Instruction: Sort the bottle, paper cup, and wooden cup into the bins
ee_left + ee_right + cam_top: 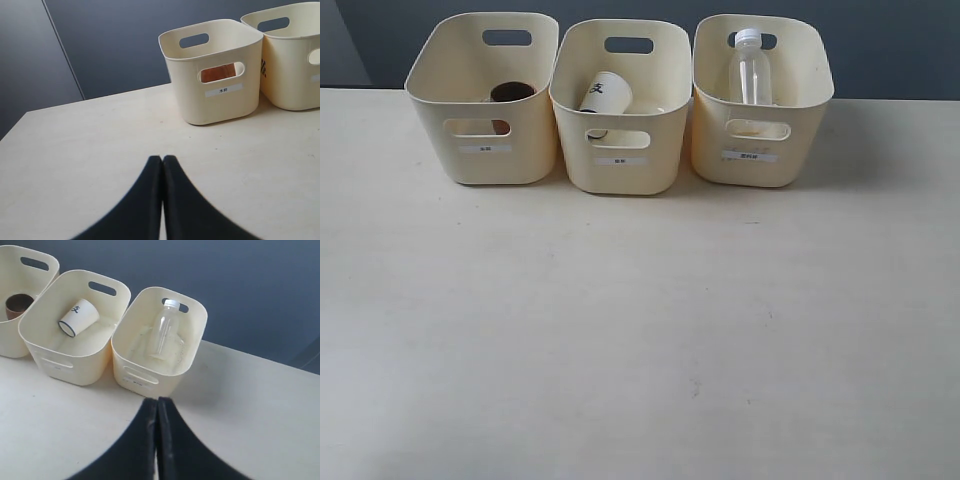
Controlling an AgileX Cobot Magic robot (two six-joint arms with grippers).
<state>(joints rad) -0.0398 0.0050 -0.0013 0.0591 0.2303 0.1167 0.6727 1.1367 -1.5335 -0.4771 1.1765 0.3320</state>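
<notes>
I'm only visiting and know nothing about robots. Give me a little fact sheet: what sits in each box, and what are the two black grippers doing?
left bin: holds the wooden cup
middle bin: holds the paper cup, tipped over
right bin: holds the bottle, white cap on
left gripper: shut, holding nothing, above the table
right gripper: shut, holding nothing, facing the right bin
sorting: one item in each bin, none left on the table
</notes>
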